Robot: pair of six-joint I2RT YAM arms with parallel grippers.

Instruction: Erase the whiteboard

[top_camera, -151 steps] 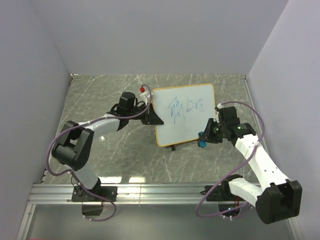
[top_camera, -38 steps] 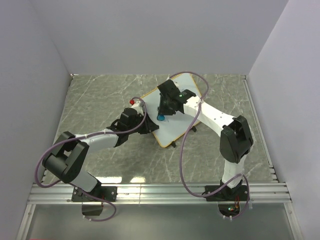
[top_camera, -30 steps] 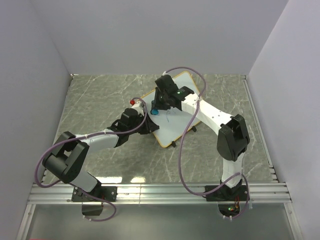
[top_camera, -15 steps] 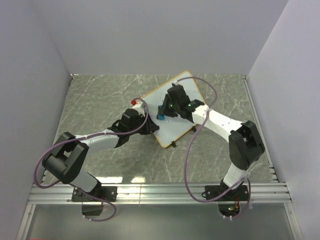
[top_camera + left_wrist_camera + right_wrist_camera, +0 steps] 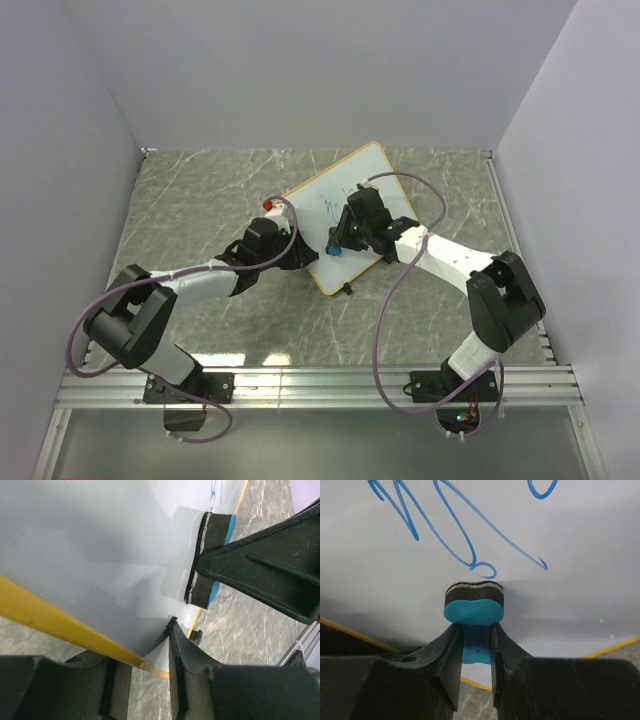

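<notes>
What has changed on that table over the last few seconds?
The right gripper, holding the blue eraser, moved from beside the whiteboard onto its face and wiped away part of the blue writing; some remains. The whiteboard swung round to a diagonal. The left gripper still clamps its edge.

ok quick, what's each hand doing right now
left hand: closed on the whiteboard edge
right hand: closed on the blue eraser, pressed against the whiteboard

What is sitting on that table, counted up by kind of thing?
whiteboard: 1
blue eraser: 1
robot arms: 2
Total: 4
</notes>
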